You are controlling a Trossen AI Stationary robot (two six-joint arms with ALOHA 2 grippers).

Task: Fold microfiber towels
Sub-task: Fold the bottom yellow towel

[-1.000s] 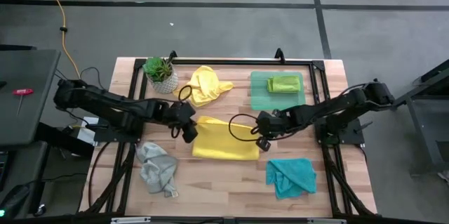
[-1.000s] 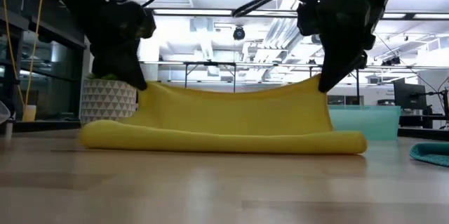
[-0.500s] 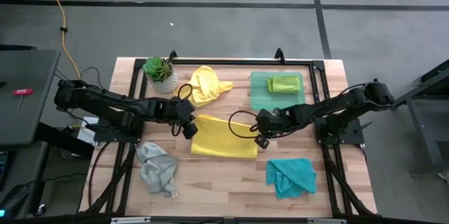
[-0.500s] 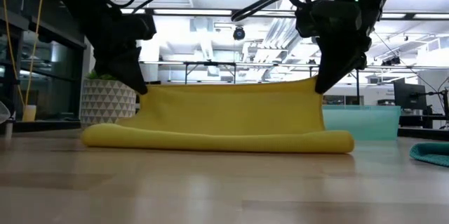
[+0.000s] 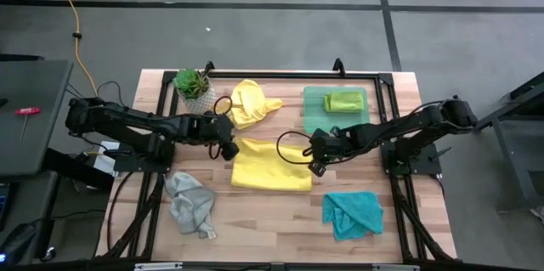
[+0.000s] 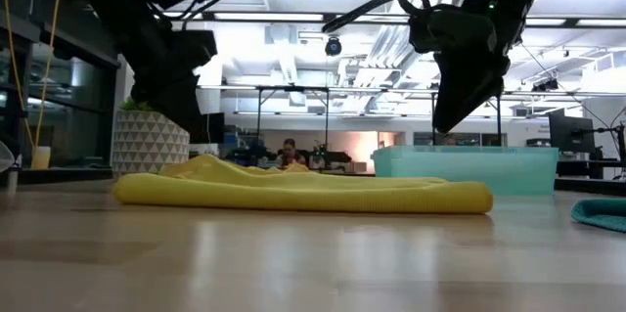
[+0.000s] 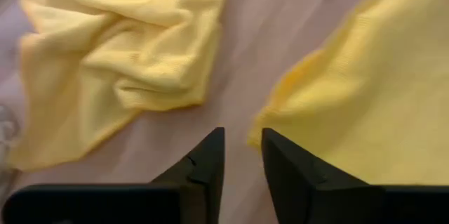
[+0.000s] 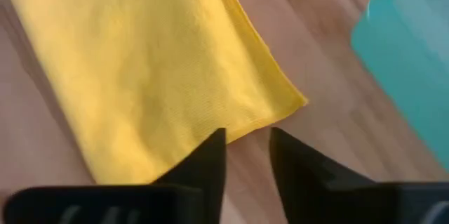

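Wooden table, grey towel and teal towel crumpled nearest, folded yellow towel laid flat mid-table, left gripper and right gripper held just above its far corners, each slightly parted, nothing grasped, second yellow towel bunched beyond.

My wooden table carries a folded yellow towel. Around it lie a crumpled yellow towel, grey towel, teal towel, green tray and potted plant.

Bright overhead light, blurred wrist views.

The folded towel lies mid-table between the left claw and right claw.
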